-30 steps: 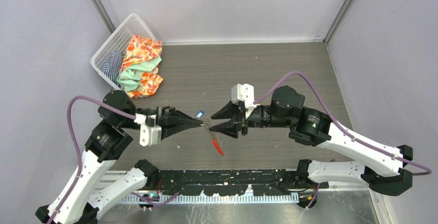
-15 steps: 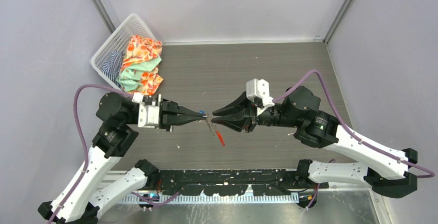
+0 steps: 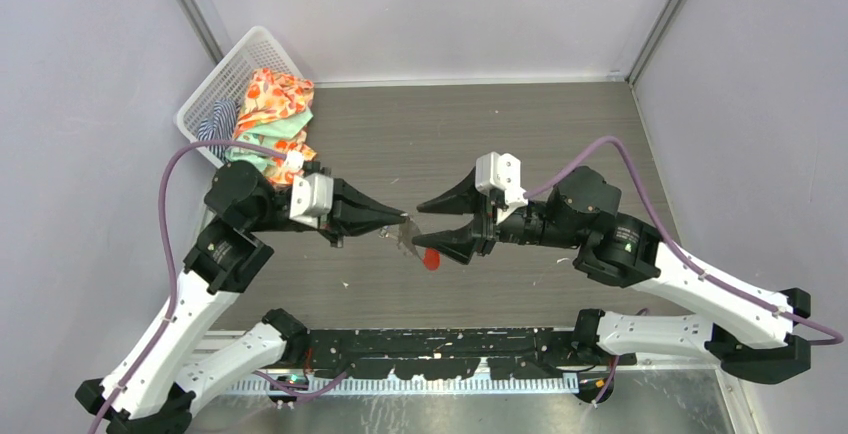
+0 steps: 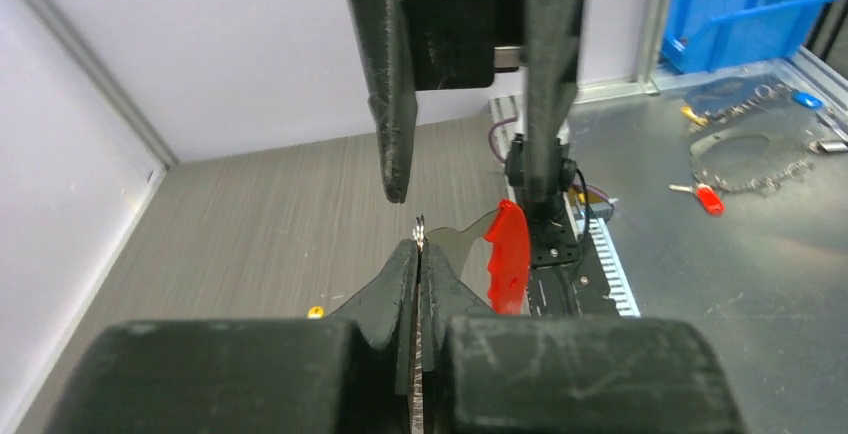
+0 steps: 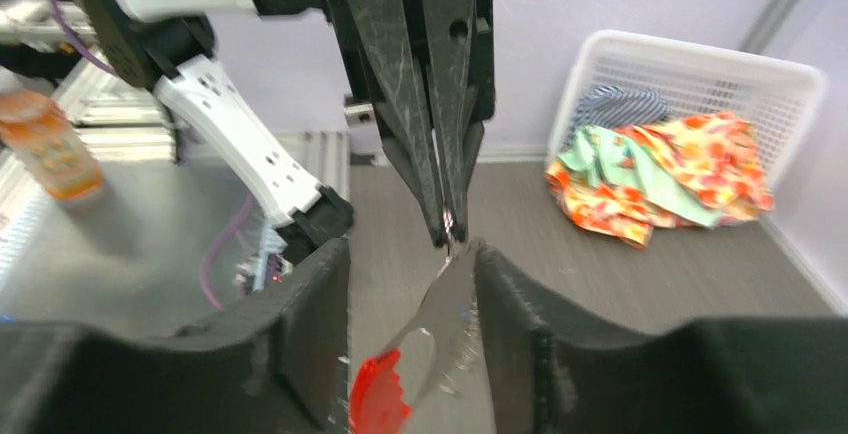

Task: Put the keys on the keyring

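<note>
My left gripper [image 3: 407, 222] is shut on the grey metal part of the keyring [image 3: 405, 237] and holds it above the table. The red oval tag [image 3: 431, 258] hangs below it and also shows in the left wrist view [image 4: 508, 254] and the right wrist view [image 5: 378, 399]. My right gripper [image 3: 430, 225] is open, its fingers [image 5: 510, 324] on either side of the hanging metal piece [image 5: 445, 314], facing the left tips [image 5: 447, 222]. A small yellow-orange key head [image 4: 315, 311] hangs from the keyring under the left gripper [image 4: 420, 246]. The blue key is hidden.
A white basket [image 3: 222, 82] with colourful clothes [image 3: 272, 124] stands at the back left, also in the right wrist view [image 5: 690, 74]. The black base rail [image 3: 440, 344] runs along the near edge. Walls close the sides and back.
My left gripper has turned with the keyring, and the red tag still hangs above the table. My right gripper has closed, opened again and shifted slightly toward the ring.
</note>
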Tool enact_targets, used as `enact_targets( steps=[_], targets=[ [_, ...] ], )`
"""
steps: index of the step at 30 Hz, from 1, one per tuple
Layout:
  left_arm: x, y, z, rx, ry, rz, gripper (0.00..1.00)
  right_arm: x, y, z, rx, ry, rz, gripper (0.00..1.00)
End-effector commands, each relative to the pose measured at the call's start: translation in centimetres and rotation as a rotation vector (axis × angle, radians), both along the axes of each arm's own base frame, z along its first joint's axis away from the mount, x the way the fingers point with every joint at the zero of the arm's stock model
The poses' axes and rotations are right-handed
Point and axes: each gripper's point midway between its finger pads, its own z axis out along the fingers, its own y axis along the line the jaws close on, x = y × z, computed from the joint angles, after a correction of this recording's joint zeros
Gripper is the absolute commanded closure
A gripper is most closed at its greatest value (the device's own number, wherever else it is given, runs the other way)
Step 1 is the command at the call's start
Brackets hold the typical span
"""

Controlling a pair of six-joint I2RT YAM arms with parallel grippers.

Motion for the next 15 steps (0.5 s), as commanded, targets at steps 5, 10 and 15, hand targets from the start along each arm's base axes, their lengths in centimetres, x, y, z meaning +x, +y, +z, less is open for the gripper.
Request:
enact_targets(
  steps=[5, 10, 15],
  targets=[
    [4.3, 1.0, -1.5, 0.137, 0.165, 0.272, 1.00, 3.7, -1.7, -2.1, -0.070, 0.042, -0.238, 0.30],
    [5.3, 1.3, -3.2, 0.201, 0.272, 0.340, 1.00, 6.9, -0.8, -5.0, -0.174, 0.065, -0.382, 0.29],
    [5.4, 1.5, -4.4, 0.259, 0.363, 0.367, 1.00, 8.9, -0.2, -8.0, -0.249, 0.036, -0.461, 0.30]
  ],
)
